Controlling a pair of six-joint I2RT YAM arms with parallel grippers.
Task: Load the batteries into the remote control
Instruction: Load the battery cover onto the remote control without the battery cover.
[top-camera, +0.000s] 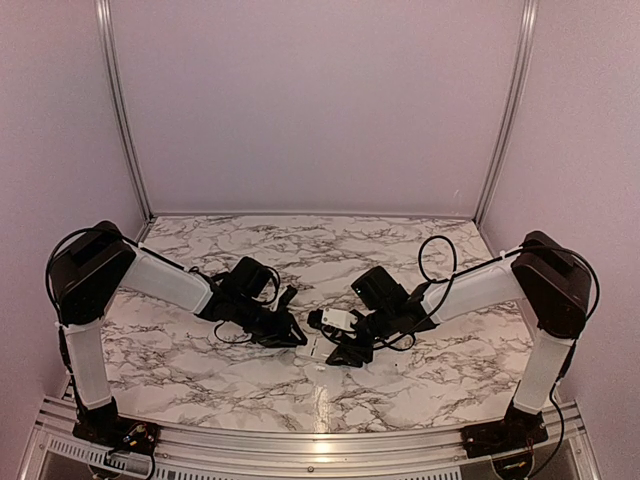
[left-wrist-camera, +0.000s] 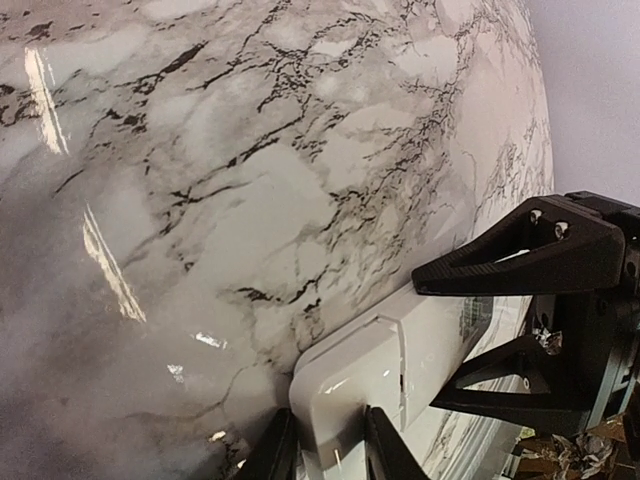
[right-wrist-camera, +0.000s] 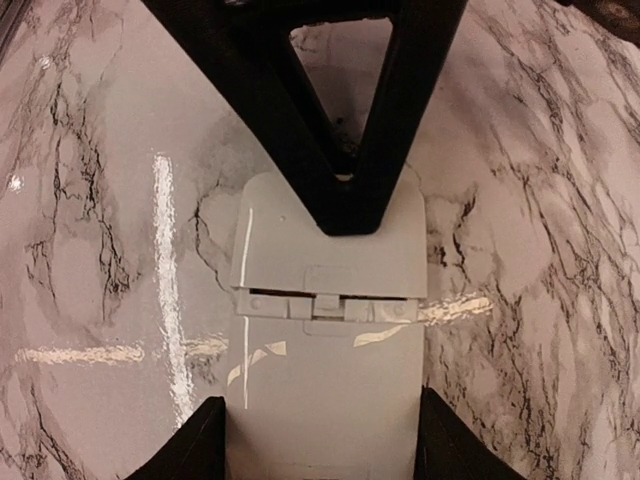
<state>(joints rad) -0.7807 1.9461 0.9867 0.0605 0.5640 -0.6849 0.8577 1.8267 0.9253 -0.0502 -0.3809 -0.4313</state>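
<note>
And there you were with both arms leaned in over the middle of the marble table (top-camera: 300, 240), heads almost meeting. The remote (right-wrist-camera: 320, 350) lay flat on the marble right between them, a little nearer the front edge than the back wall. It was back side up, plain white, with a seam (right-wrist-camera: 325, 300) across it and a thin dark gap along that seam, marking off a short end section from the longer body. Your left gripper (left-wrist-camera: 328, 415) was on that end section. Its fingers (left-wrist-camera: 272, 455) stood only a little apart, one just off the remote's rounded end and the other near the seam. Both were close to the white plastic, but you did not have it pinched there yet. From the other wrist, one of those fingers (right-wrist-camera: 345, 190) showed as a black triangle with its tip over the end section. Your right gripper (right-wrist-camera: 322, 400) straddled the longer body from the opposite side. Its fingers (right-wrist-camera: 195, 445) were spread wide, one down each long edge and very close to it; whether they actually pressed on the plastic, I could not tell. In the left wrist view those same two fingers (left-wrist-camera: 520, 250) framed the remote above and below.
</note>
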